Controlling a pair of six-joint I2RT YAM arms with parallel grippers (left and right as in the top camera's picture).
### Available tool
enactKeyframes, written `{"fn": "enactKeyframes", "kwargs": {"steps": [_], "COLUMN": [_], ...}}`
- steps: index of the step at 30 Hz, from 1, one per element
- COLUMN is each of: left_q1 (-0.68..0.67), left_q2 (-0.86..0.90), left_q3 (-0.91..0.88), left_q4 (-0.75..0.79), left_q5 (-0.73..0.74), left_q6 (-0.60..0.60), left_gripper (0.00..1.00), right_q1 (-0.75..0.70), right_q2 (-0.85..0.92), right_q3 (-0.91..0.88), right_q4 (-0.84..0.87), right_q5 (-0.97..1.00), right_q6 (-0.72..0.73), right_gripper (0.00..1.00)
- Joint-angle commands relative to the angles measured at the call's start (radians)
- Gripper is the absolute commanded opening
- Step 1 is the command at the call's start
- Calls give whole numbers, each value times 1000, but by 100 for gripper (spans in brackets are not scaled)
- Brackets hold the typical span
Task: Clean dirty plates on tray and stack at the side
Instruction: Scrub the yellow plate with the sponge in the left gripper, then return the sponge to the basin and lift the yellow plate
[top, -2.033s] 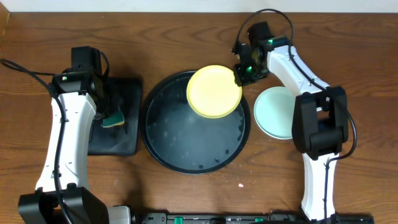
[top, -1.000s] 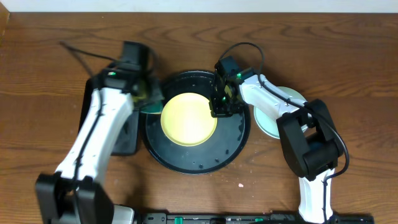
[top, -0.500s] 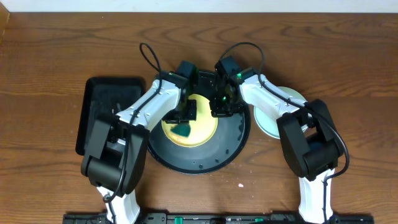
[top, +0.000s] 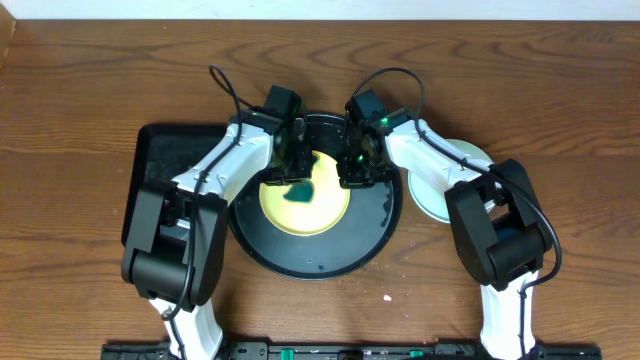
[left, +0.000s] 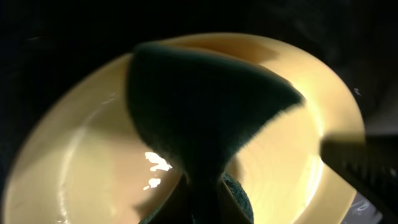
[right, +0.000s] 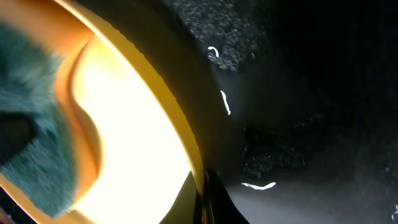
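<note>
The pale yellow plate lies in the large round black tray. My left gripper is shut on a teal sponge and presses it on the plate; the left wrist view shows the sponge over the yellow plate. My right gripper is shut on the plate's right rim. A pale mint-blue plate lies on the table to the right of the tray, partly under my right arm.
A rectangular black tray sits left of the round tray, partly under my left arm. The table's front edge holds the arm bases. A small pale speck lies on the wood.
My right gripper carried the yellow plate down into the round tray and holds it there. My left gripper brought the sponge from the rectangular tray onto the plate.
</note>
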Motion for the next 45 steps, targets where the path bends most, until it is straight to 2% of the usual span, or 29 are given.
{"fn": "enactKeyframes", "kwargs": {"steps": [1, 4, 6, 7, 10, 11, 13, 15, 17, 22, 24, 26, 33, 39, 42, 45], "left_q1": [37, 34, 29, 24, 15, 11, -1, -9, -8, -8, -8, -7, 51, 227, 332, 410], "left_q2": [18, 18, 17, 18, 18, 18, 18, 18, 18, 17, -12, -66, -292, -477, -487, -455], "left_q3": [21, 20, 20, 20, 20, 20, 20, 20, 20, 21, 21, 24, 54, 57, 56, 56], "left_q4": [-65, -145, -173, -187, -192, -190, -172, -128, -93, -56, -63, -94, -271, -366, -368, -368], "left_q5": [-334, -350, -267, -127, 192, 257, 293, 258, 170, -334, -489, -537, -510, -478, -478, -441], "left_q6": [-240, -249, -179, -72, 124, 156, 165, 156, 93, -192, -219, -219, -209, -154, -131, -124], "left_gripper": [7, 7, 7, 7, 7, 8, 7, 7, 7, 7, 7, 7, 7, 7, 8, 8], "right_q1": [9, 9, 9, 9, 10, 10, 10, 10, 10, 10, 10, 10, 10, 11, 31, 88], "right_q2": [-2, -2, -2, -2, -2, -2, -2, -2, -2, -2, -2, -2, -2, -30, -90, -197], "right_q3": [-7, -7, -7, -7, -7, -7, -7, -7, -7, -7, -7, -7, -7, 32, 53, 58], "right_q4": [2, 2, 2, 2, 2, 2, 2, 2, 2, 2, 2, 2, 2, -18, -30, -47], "right_q5": [-12, -11, -11, -12, -11, -11, -11, -11, -11, -11, -11, -11, -11, -9, 118, 352], "right_q6": [5, 5, 5, 5, 5, 5, 5, 5, 5, 5, 5, 5, 5, -61, -80, -123], "right_gripper": [1, 1, 1, 1, 1, 1, 1, 1, 1, 1, 1, 1, 1, 1, 1, 1]}}
